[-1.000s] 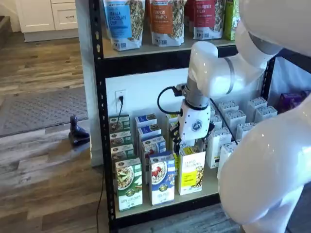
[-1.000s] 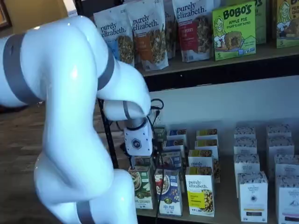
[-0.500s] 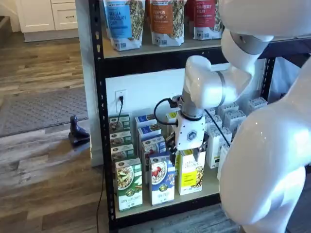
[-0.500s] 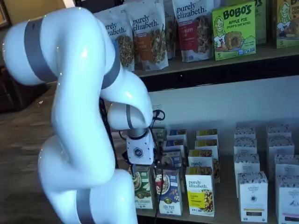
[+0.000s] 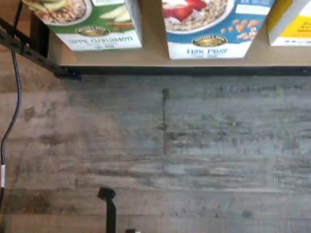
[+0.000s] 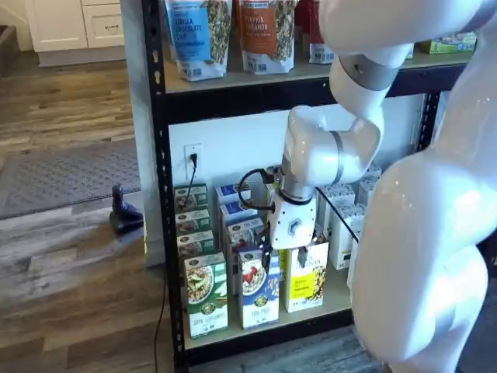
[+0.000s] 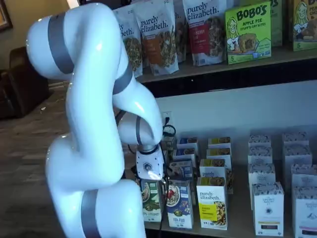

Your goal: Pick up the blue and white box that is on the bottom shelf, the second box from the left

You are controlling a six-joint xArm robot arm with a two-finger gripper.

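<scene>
The blue and white box (image 6: 258, 288) stands upright at the front of the bottom shelf (image 6: 335, 294), between a green-and-white carton (image 6: 206, 295) and a yellow carton (image 6: 306, 276). It shows in both shelf views (image 7: 179, 204), with more cartons lined up behind it. My gripper (image 6: 283, 255) hangs in front of the shelf, over the floor, short of the box. A gap shows between its black fingers and nothing is in them. The wrist view shows the lower front of the box (image 5: 214, 29) with its cereal bowl and red berries, on the shelf's beige board (image 5: 155, 60).
Granola bags (image 6: 268, 31) stand on the higher board. White cartons (image 7: 267, 208) fill the bottom shelf's right side. A black rack post (image 6: 159, 194) and a hanging black cable (image 6: 190, 180) are at the left. Wood floor (image 5: 194, 145) lies below the shelf rail.
The gripper has come down and moved left, still in front of the shelf and not yet above the blue and white box. The boxes have not moved.
</scene>
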